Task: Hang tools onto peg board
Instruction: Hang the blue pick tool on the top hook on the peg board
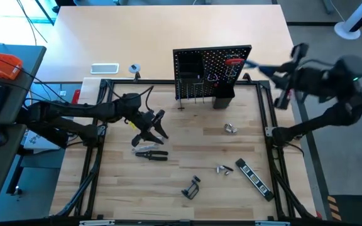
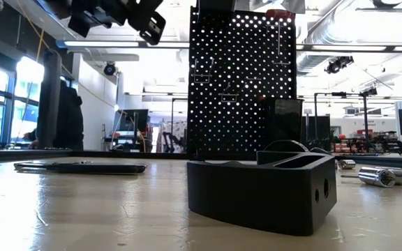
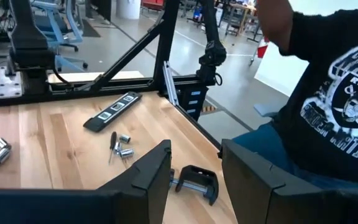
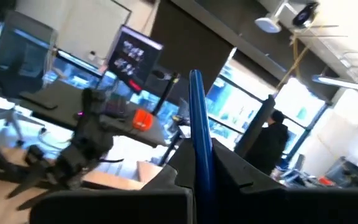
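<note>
On the wooden table [image 1: 187, 150], the peg board [image 1: 212, 72] stands upright at the rear. Black pliers [image 1: 151, 154] lie below the left gripper [image 1: 158, 130], fingers apart. The right gripper [image 1: 275, 70], raised beside the board, clamps a blue-handled hex key [image 4: 201, 143].

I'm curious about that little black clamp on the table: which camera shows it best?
The low view: the black clamp fills the foreground. The high view shows it small; the left wrist view glimpses it between the fingers; the right wrist view misses it.

the person [image 3: 328, 99] is cut off above the chest by the left wrist view's edge.
</note>
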Controlling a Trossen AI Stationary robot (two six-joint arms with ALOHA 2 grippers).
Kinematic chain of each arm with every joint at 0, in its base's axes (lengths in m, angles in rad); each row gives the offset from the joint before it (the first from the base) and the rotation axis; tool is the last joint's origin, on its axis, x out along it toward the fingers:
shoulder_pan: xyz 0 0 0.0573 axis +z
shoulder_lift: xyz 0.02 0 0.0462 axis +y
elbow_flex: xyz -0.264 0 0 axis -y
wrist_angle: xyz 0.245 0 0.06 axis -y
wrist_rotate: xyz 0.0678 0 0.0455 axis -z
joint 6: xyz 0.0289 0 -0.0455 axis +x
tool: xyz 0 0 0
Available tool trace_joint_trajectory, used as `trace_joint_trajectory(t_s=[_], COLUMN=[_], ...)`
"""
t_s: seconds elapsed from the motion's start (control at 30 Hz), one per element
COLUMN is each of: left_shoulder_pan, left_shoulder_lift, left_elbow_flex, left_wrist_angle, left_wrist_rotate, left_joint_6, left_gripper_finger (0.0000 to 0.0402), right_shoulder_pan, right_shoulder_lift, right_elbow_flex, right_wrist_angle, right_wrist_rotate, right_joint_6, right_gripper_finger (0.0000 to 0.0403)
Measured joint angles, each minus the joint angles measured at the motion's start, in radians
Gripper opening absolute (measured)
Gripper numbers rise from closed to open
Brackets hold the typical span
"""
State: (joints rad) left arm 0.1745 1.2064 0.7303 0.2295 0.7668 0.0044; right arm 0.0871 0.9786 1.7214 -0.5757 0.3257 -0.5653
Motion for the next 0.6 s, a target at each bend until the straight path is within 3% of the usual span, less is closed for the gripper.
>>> trace_joint_trajectory(t_s=[0.2, 0.5, 0.6], left_shoulder_pan=[0.000, -0.007, -0.022], left_shoulder_lift=[0.000, 0.000, 0.000], left_elbow_flex=[0.000, 0.000, 0.000], left_wrist_angle=[0.000, 0.000, 0.000], left_wrist_rotate=[-0.011, -0.039, -0.041], left_joint_6=[0.000, -0.018, -0.018], left_gripper_finger=[0.0134, 0.0133, 0.0133], right_shoulder_pan=[-0.179, -0.513, -0.629], right_shoulder_lift=[0.103, 0.391, 0.422], right_elbow_flex=[0.238, 0.627, 0.605], right_wrist_angle=[-0.152, -0.406, -0.399], right_wrist_rotate=[-0.152, -0.470, -0.581], right_joint_6=[0.000, 0.029, 0.052], right_gripper_finger=[0.0012, 0.0012, 0.0012])
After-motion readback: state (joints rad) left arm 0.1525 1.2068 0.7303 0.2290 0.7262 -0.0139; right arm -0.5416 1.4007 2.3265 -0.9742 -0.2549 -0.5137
